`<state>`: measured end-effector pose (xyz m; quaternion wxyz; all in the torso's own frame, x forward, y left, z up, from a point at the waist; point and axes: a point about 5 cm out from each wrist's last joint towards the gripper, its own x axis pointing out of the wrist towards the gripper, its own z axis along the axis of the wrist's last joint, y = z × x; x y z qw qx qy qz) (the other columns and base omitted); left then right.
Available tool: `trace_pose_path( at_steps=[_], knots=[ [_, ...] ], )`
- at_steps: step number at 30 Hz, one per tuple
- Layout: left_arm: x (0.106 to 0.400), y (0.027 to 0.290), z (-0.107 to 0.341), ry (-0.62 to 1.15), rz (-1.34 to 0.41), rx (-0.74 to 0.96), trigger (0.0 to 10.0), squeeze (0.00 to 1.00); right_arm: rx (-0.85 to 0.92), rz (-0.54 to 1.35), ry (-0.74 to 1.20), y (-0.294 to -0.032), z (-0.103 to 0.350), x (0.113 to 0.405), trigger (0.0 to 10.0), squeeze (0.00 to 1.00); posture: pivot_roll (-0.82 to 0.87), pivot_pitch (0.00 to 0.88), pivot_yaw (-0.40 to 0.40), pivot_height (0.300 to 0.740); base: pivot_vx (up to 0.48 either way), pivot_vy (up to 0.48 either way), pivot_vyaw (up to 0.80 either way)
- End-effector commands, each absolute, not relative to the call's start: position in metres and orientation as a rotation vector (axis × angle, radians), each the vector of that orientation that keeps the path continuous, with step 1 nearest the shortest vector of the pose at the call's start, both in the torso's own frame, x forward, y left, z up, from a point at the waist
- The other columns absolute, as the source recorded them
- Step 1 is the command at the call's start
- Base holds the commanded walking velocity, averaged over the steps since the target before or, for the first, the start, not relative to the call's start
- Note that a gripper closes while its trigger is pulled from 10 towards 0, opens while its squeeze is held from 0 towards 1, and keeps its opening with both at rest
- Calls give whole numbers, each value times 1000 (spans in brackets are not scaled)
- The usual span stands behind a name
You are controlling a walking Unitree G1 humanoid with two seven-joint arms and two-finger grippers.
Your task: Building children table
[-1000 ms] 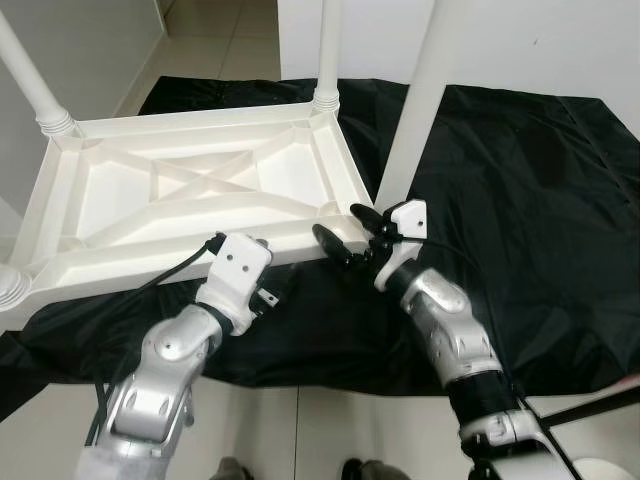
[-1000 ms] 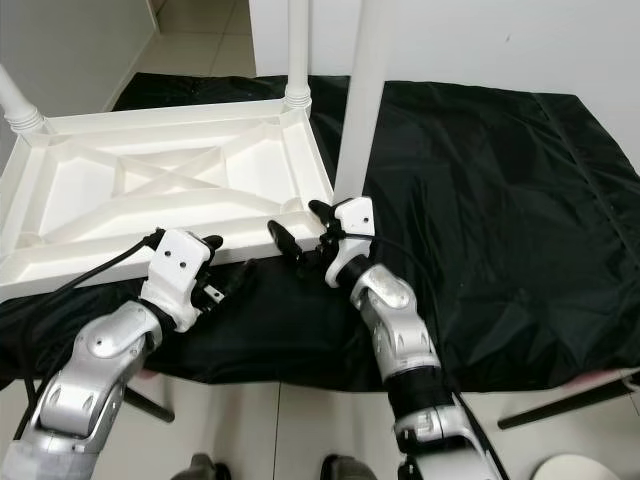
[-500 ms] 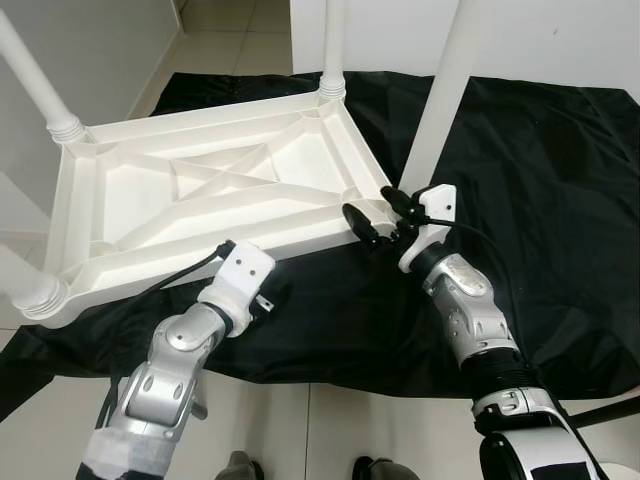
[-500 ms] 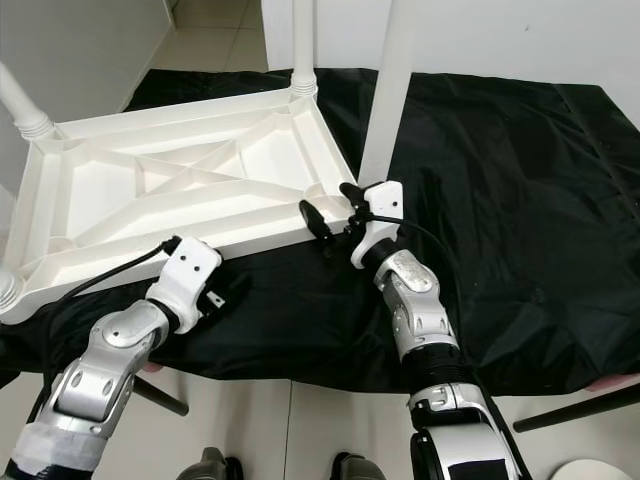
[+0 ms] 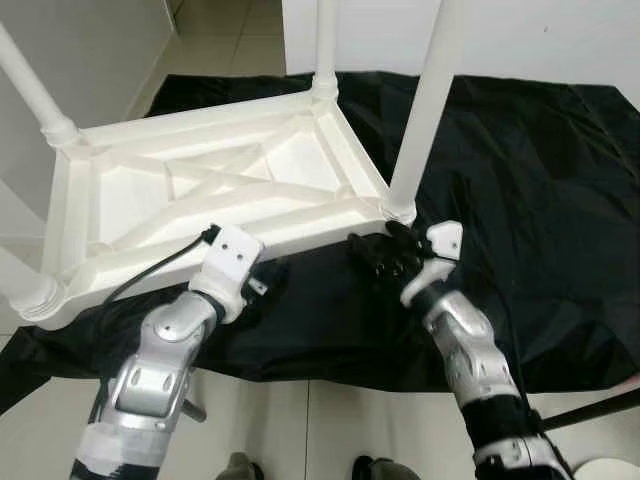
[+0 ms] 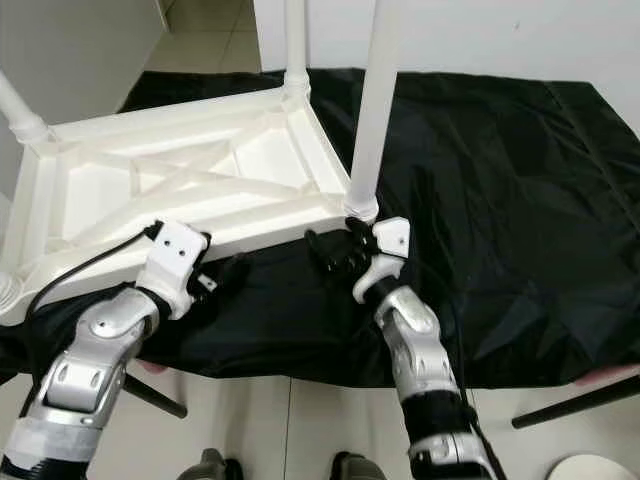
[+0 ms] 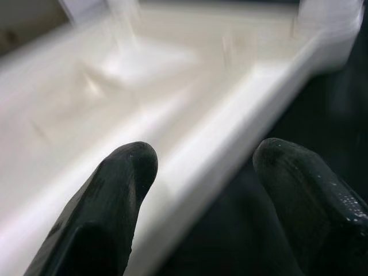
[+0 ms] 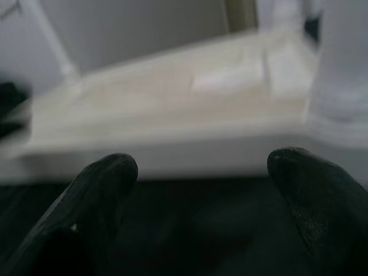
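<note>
A white plastic children's table [image 5: 210, 185] lies upside down on a black sheet [image 5: 540, 180], with its legs pointing up. One leg [image 5: 425, 110] rises from the near right corner. My left gripper [image 5: 262, 285] is at the table's near rim [image 7: 190, 144]; it is open, and the rim runs between its fingers [image 7: 115, 190] in the blurred left wrist view. My right gripper [image 5: 380, 255] hovers low over the sheet just in front of the near right corner. It is open, its fingers [image 8: 103, 184] wide apart, facing the rim [image 8: 172, 149].
Other legs stand at the far corner [image 5: 325, 45], the far left [image 5: 30, 85] and the near left [image 5: 20, 285]. A white wall [image 5: 560, 40] runs behind the sheet. A dark leg of the work table under the sheet shows at the lower right.
My right gripper has come down a little and is still close to the corner leg's base. My left gripper has come closer to the near rim. The camera has shifted slightly.
</note>
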<state>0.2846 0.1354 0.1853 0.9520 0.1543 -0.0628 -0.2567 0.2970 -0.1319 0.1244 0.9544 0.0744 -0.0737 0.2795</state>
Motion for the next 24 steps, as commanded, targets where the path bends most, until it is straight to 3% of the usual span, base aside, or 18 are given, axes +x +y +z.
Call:
trace_pose_path(
  at_steps=[1, 11, 24],
  knots=[
    [281, 139, 187, -150, -531, 300, 10000, 0, 159, 582, -113, -131, 117, 292, 10000, 0, -27, 155, 49, 740, 0, 0, 0],
    [296, 150, 181, -122, -472, 368, 10000, 0, 163, 621, -132, -122, 125, 280, 10000, 0, -82, 174, 61, 740, 0, 0, 0],
    [321, 173, 157, 39, -411, 483, 10000, 0, 197, 664, -216, -120, 162, 252, 10000, 0, -127, 176, 74, 740, 0, 0, 0]
  ],
)
